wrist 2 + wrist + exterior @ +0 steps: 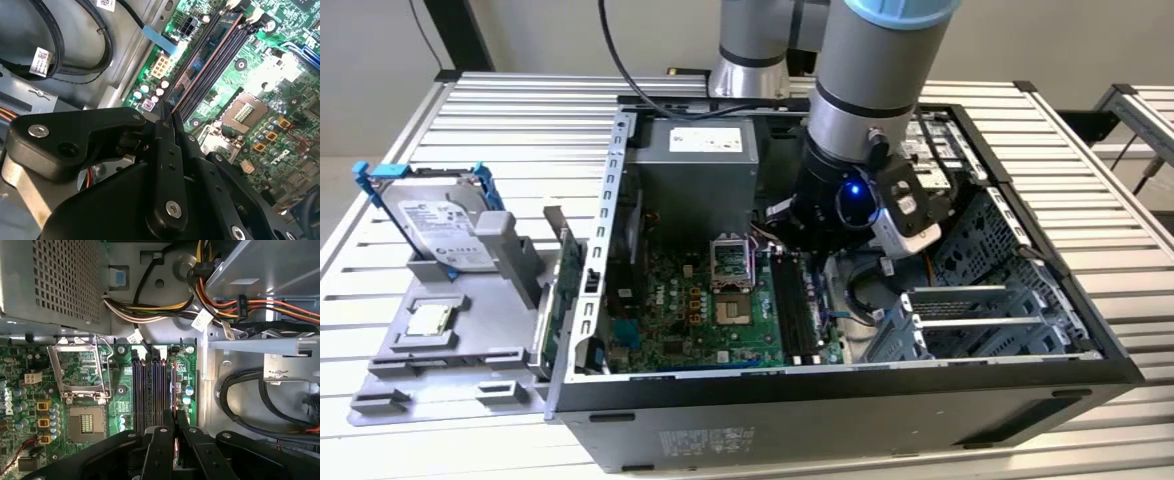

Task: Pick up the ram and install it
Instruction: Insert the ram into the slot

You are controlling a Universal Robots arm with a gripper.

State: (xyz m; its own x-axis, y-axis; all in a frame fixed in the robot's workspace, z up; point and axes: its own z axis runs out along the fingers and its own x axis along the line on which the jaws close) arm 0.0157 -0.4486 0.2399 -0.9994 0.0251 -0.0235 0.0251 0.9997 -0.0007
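Note:
In both wrist views my gripper (173, 416) (167, 114) is shut on the ram (173, 390) (207, 55), a thin blue-green stick seen edge-on between the black fingers. The stick runs lengthwise along the black memory slots (149, 390) of the green motherboard (720, 320), at the slot nearest the drive-cage side. I cannot tell whether it is seated or just above the slot. In the exterior view the gripper (803, 245) reaches down inside the open computer case (854, 390), and the arm hides the stick.
An open processor socket (87, 422) lies beside the slots. The grey power supply (50, 280) and bundled cables (240, 305) crowd the far end. Outside the case, a grey fixture (454, 350) holds a hard drive (440, 225) and a small square chip (427, 318).

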